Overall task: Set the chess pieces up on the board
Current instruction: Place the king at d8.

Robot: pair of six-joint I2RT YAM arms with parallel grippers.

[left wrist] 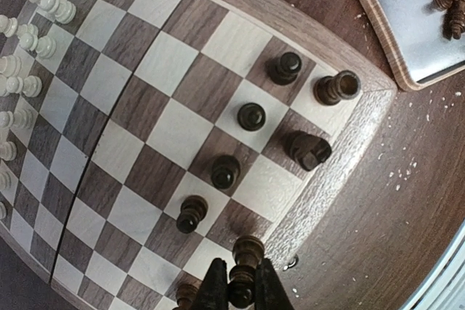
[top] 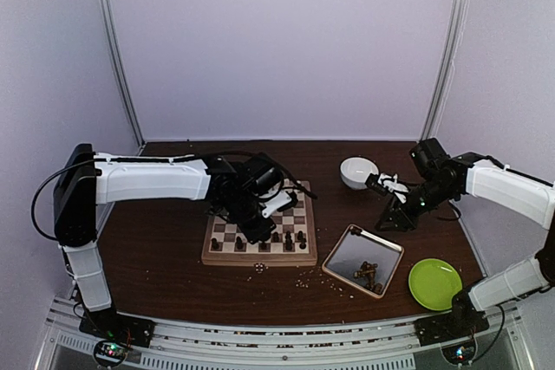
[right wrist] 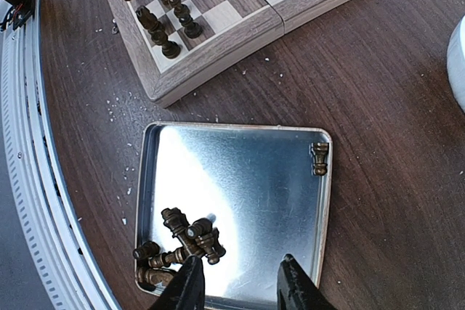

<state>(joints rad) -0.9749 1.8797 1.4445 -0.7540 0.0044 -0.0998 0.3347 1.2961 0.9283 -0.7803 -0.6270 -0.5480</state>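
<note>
Wood, turned and tiny — the chess pieces (left wrist: 251, 116) are probably light, stiff and smooth, best pinched at the waist. The left gripper (left wrist: 242, 282) clamps a dark one at the near edge of the board (left wrist: 341, 172). Others lie in the tray (right wrist: 254, 179) beside the board, under the right gripper (right wrist: 242, 284) — jaws apart, empty.

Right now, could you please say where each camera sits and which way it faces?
Top external: high behind the robot, facing down on a cream-and-brown checked wooden chessboard and rectangular metal tray; both arms show.
Left wrist: above the board, facing down; left gripper shut on a dark wooden chess piece.
Right wrist: above the tray, facing down; right gripper open.
All share board and tray.
</note>
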